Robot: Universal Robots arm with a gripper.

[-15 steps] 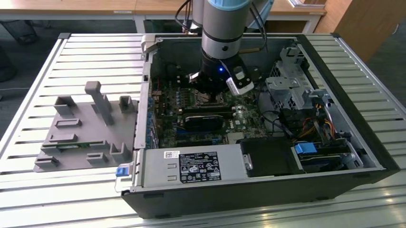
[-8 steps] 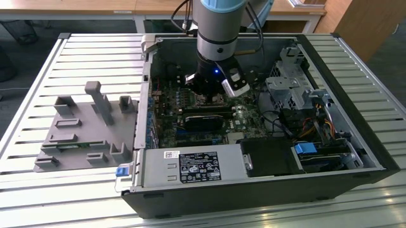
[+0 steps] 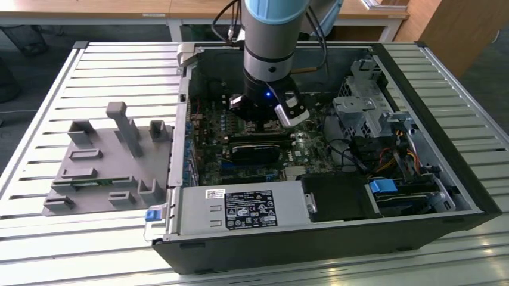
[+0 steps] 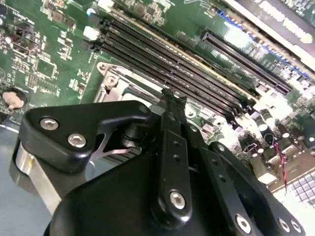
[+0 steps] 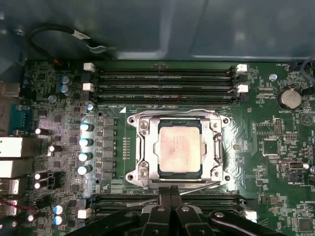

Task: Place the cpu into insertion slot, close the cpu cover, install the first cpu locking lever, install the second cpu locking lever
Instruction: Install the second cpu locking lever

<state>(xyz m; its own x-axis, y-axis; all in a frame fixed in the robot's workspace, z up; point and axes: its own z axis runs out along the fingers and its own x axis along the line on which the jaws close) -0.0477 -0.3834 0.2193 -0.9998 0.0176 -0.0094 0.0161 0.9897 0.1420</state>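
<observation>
Slatted metal table (image 3: 47,250), carrying an open black computer case (image 3: 318,244) with, at the exterior view's left, a grey moulded fixture tray (image 3: 104,161). Inside the case, a green motherboard (image 5: 256,147) with rows of long black memory slots (image 5: 162,83) and a round coin battery (image 5: 289,97). One robot arm (image 3: 270,36) reaching straight down into the case. Gripper (image 5: 170,194), black, poised low over the board just beside the socket edge; fingers (image 4: 172,128) pressed together, pinching nothing visible. Insertion slot (image 5: 133,150), near the board's middle, between memory slot rows. Cpu cover (image 5: 215,147), silvery frame, lying closed flat over the socket. Cpu (image 5: 179,149), dull beige face, seated in the slot, showing through the cover's window.
</observation>
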